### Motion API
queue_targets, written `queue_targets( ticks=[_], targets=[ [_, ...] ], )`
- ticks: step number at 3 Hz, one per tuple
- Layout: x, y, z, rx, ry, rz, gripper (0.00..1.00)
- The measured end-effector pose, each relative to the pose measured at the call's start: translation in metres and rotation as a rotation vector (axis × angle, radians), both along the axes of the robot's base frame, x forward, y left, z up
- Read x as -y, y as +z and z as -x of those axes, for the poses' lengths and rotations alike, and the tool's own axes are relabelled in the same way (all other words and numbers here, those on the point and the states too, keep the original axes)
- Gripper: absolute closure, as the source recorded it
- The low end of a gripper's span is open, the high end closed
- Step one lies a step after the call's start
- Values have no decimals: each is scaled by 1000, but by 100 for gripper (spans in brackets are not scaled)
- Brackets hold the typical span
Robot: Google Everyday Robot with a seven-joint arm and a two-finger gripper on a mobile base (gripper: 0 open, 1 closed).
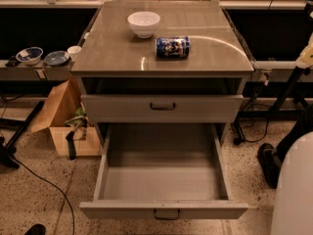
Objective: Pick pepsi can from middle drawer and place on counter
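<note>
Nearest, at the lower right, a white rounded part of the robot's body [295,190] fills the corner. The gripper cannot be made out anywhere in the view. Only a pale shape [307,57] cut off by the right edge, about level with the counter, might belong to the arm, so I cannot tell whether the claw is open, closed or gripping anything.

In front stands the middle drawer [161,182], pulled fully out, its flat grey floor bare and its small dark handle [166,213] at the front edge. No can lies in it. To its left on the speckled floor sits an open cardboard box [62,124]. Above the open drawer is the other drawer front [161,107], closed.

Farther back, the pepsi can [172,47] lies on its side on the counter [117,53], right of centre. It is near the white bowl [144,23] but apart from it, and nothing touches it. Off to the left, a side shelf holds two blue bowls [30,55].

By this layout the task looks essentially done: the can is out of the drawer and resting on the counter. Nothing the task names appears to be left.
</note>
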State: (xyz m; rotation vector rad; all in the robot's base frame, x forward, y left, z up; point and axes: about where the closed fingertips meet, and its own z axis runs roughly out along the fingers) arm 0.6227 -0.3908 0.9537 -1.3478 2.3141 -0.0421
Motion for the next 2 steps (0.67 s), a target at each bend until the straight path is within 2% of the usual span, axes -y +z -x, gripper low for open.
queue_targets(
  ticks=[1, 2],
  targets=[
    [9, 8, 9, 26, -35, -50, 0],
    [21, 29, 38, 42, -60, -94, 0]
  ],
)
